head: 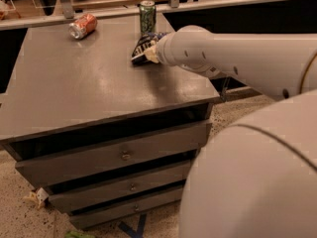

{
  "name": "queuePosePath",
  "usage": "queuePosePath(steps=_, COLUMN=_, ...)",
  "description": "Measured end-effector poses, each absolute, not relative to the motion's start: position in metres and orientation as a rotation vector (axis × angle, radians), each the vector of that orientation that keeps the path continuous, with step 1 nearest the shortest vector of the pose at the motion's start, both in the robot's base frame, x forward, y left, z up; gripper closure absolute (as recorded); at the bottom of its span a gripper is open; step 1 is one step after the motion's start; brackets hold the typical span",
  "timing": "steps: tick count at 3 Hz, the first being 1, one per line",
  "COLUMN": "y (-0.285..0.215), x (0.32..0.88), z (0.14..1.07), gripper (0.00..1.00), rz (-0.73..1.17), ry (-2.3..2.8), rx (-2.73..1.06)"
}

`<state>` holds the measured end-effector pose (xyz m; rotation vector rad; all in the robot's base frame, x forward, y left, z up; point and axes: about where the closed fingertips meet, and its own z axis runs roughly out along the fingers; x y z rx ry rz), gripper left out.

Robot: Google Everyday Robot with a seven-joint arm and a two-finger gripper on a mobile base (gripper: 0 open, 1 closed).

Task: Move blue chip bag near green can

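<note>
The blue chip bag (142, 47) lies crumpled on the grey cabinet top (89, 83) near its back right corner. The green can (147, 16) stands upright just behind the bag, almost touching it. My gripper (151, 53) is at the bag's right side, at the end of my white arm (223, 58), which reaches in from the right. The arm's wrist partly hides the gripper and where it meets the bag.
An orange-red soda can (82, 26) lies on its side at the back left of the cabinet top. A rail (119, 6) runs behind the cabinet. The cabinet has three drawers (124, 155) below. My white body (257, 182) fills the lower right.
</note>
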<state>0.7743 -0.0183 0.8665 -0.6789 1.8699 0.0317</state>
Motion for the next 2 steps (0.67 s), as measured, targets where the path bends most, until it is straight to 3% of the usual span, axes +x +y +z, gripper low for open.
queuePosePath(steps=1, y=-0.021, x=0.772, z=0.869, gripper=0.0, rz=0.038, ry=1.875, rx=-0.674)
queuePosePath(steps=2, y=-0.033, x=0.757, z=0.874, gripper=0.0, rz=0.062, ry=1.874, rx=-0.653)
